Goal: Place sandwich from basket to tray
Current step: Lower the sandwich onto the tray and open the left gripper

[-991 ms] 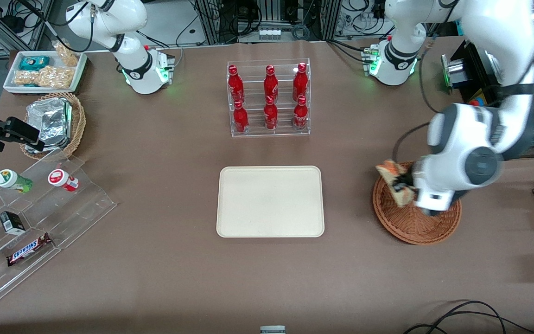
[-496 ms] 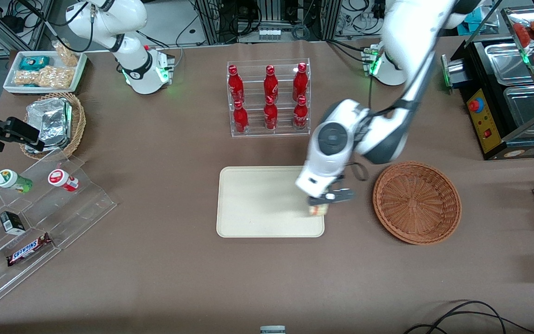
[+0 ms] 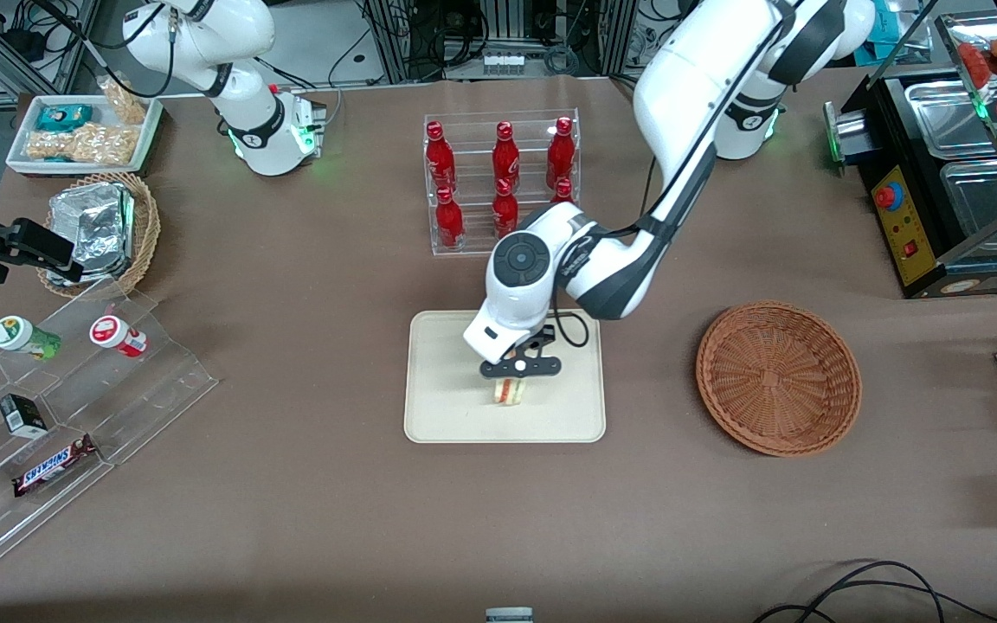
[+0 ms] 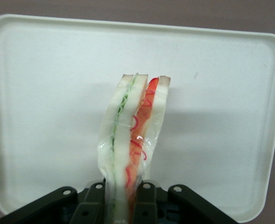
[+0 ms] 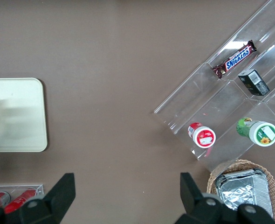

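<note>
My left gripper (image 3: 512,381) is over the middle of the cream tray (image 3: 447,407), shut on the sandwich (image 3: 510,392). The sandwich is a plastic-wrapped wedge of white bread with green and red-orange layers; in the left wrist view it (image 4: 134,135) hangs edge-on between my fingers (image 4: 92,205), just above the tray (image 4: 44,93). I cannot tell whether its tip touches the tray. The reddish-brown wicker basket (image 3: 778,376) stands empty beside the tray, toward the working arm's end of the table.
A clear rack of red bottles (image 3: 503,183) stands farther from the front camera than the tray. Toward the parked arm's end are a tan basket of foil packets (image 3: 100,227), a white snack tray (image 3: 83,134) and an acrylic stepped stand (image 3: 57,407) with snacks.
My gripper lifted the sandwich out of the basket and carried it sideways, from the basket past the tray's edge to over the tray's middle. The basket is now empty.
</note>
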